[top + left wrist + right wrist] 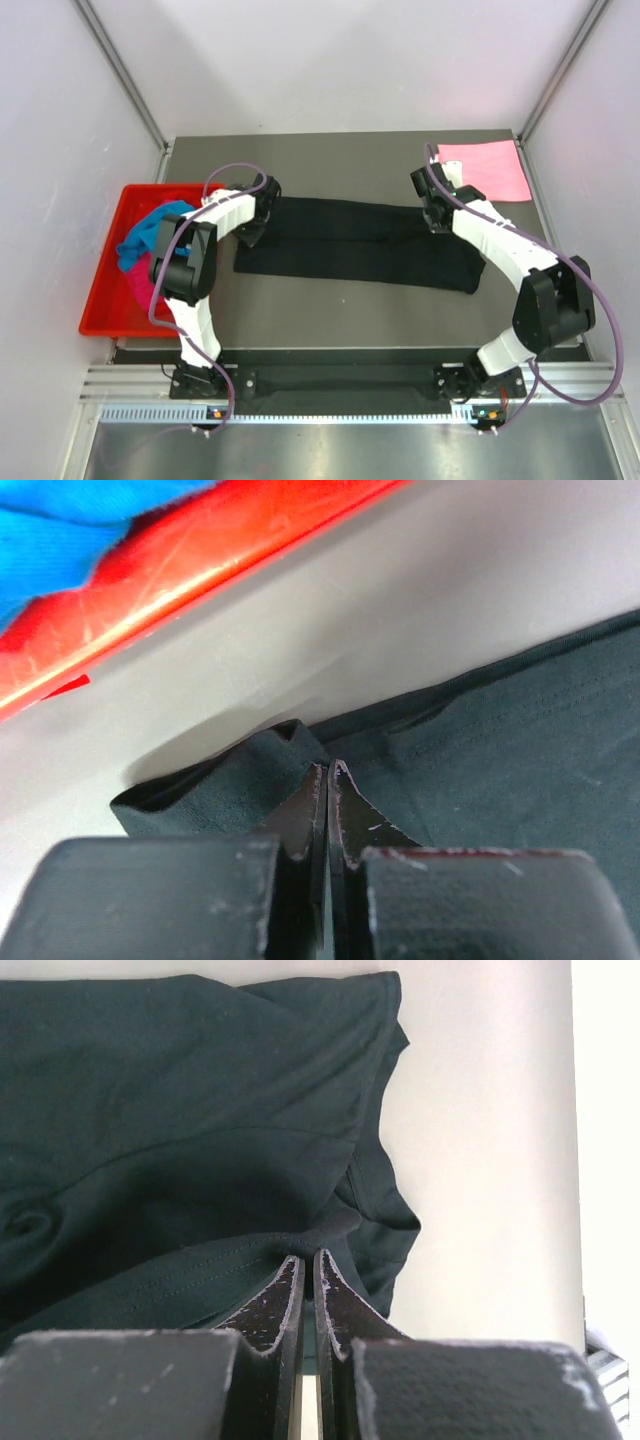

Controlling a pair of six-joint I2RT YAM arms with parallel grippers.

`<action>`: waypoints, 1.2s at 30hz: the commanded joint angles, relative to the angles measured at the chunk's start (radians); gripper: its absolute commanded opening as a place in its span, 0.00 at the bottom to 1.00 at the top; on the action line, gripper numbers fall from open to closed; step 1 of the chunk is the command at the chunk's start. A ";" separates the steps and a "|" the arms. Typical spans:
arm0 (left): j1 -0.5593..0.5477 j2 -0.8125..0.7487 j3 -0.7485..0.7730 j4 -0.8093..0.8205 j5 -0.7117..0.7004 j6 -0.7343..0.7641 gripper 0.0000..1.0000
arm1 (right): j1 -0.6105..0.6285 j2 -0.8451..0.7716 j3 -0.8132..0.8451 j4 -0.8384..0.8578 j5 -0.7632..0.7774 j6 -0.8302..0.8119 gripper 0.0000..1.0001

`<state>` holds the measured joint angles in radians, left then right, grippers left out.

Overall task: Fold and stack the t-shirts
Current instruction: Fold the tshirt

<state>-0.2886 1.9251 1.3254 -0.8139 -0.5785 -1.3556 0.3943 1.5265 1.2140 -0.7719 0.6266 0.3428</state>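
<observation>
Top view, centre of frame: black t-shirt (pixel 350 245) laid across the grey table (pixel 350 320) as a long band, already folded lengthwise. Left gripper (pixel 327 770) at the band's upper left end, jaws pressed together on a puckered pinch of black cloth. Right gripper (pixel 305 1257) at the upper right end, jaws likewise closed to a sliver, nipping a bunched hem.

Upper right corner: pink t-shirt (pixel 488 170), folded flat, well apart from the black one. Left edge: red tray (pixel 100 300) holding a turquoise t-shirt (pixel 150 232) and a magenta t-shirt (pixel 140 285), both crumpled.

Step in hand, by the look of it: folding the black shirt, both ends gripped along its far edge. Next move likely calling for opening both grippers, left one first, and leaving the cloth in place on the table. Stacking on the pink one yet to come.
</observation>
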 commanded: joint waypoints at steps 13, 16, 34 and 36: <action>0.005 0.025 0.086 -0.054 -0.052 -0.016 0.00 | -0.025 0.031 0.045 0.043 0.028 -0.022 0.00; 0.005 0.041 0.097 -0.056 -0.044 -0.014 0.00 | -0.032 0.032 0.041 0.048 0.032 -0.027 0.00; 0.003 -0.017 0.144 -0.088 -0.072 0.064 0.43 | -0.048 0.050 -0.017 0.125 -0.083 -0.041 0.00; -0.006 -0.049 0.150 -0.085 -0.098 0.099 0.44 | -0.048 0.052 -0.024 0.129 -0.097 -0.030 0.00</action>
<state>-0.2890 1.9797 1.4261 -0.8692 -0.6056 -1.3106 0.3614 1.5925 1.2018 -0.6907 0.5697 0.3141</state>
